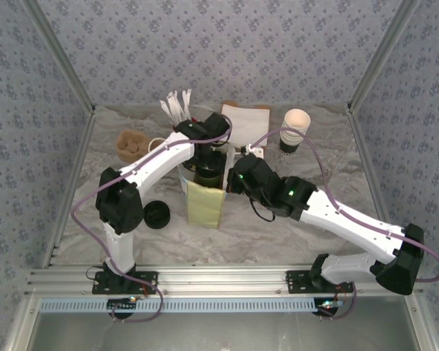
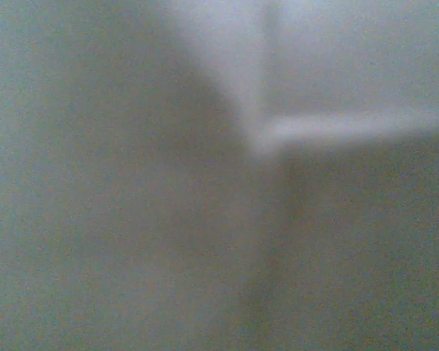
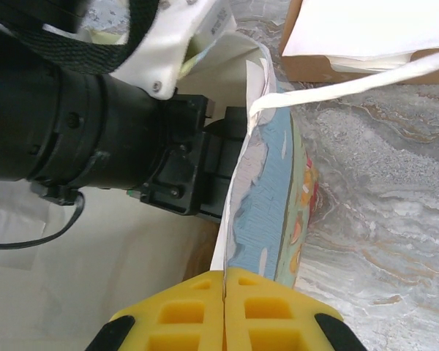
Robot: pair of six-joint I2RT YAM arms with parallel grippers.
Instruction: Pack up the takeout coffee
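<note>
Right pincer [image 3: 224, 287] pinching paper bag [image 3: 272, 183] rim, black arm [image 3: 66, 124] behind

You're working in a staged lab booth. Patterned wall panels [image 1: 205, 44] box in a marbled table [image 1: 278, 238] fronted by metal rails [image 1: 219, 278].

The left arm [image 1: 157, 157] reaches forward, wrist bent down; right arm [image 1: 351, 216] angles inward, jaws pressed together.

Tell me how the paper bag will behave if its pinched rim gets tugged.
Probably floppy: the paper bag wall curves and creases above the right gripper pinching it. Likely light and tippy too, standing tall and narrow on the table.
</note>
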